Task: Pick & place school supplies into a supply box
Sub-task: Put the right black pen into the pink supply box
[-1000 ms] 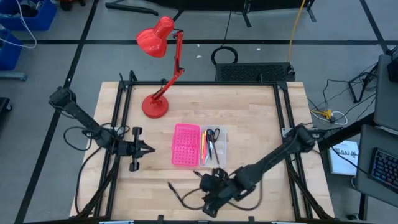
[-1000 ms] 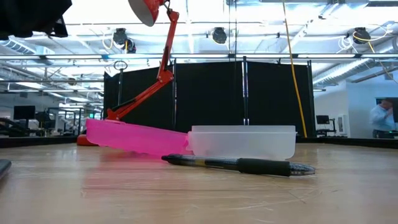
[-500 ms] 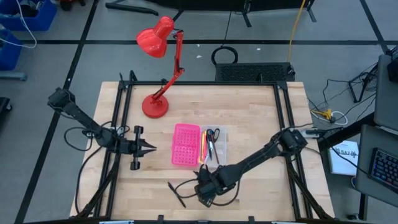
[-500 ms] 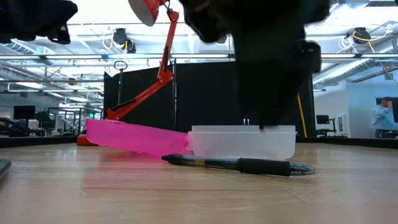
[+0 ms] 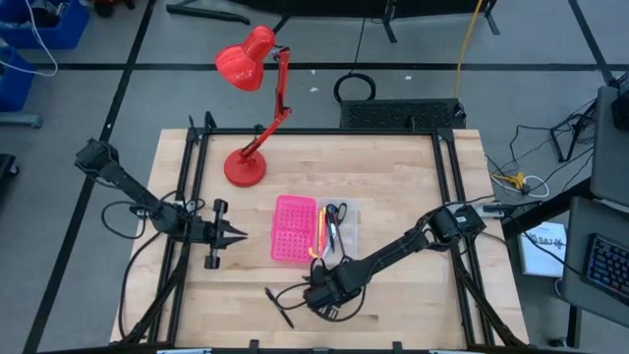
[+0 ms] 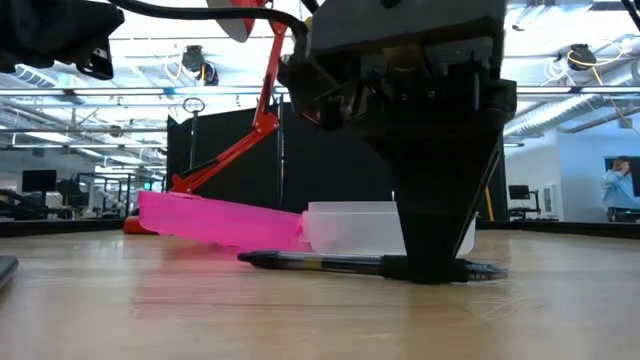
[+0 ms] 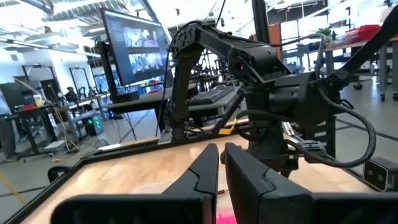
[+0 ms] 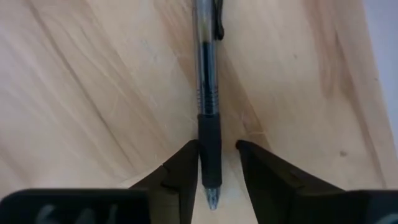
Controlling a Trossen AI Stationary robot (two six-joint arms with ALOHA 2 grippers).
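A black-and-clear pen lies flat on the table near its near edge, and also shows in the right wrist view and the high view. My right gripper stands over it, pointing down and open, one finger on each side of the pen's black rubber grip. The supply box lies open at the table's middle, with a pink half and a clear tray. The tray holds scissors and several pens. My left gripper hovers left of the box, shut. My right gripper comes from above, pointing down, with its fingers across the pen. One finger lies against the side of the rubber grip, close to the writing tip. The other finger stands a little off it. The pen lies flat on the table.
A red desk lamp stands with its base on the far left part of the table. Black frame rails run along the table's left and right edges. Bare wood lies right of the box and along the near edge.
My right gripper has moved toward the table's far side and come down over the pen, ending with its fingers on either side of the grip. The pen's tail end has swung a little on the table. My left arm has kept still.
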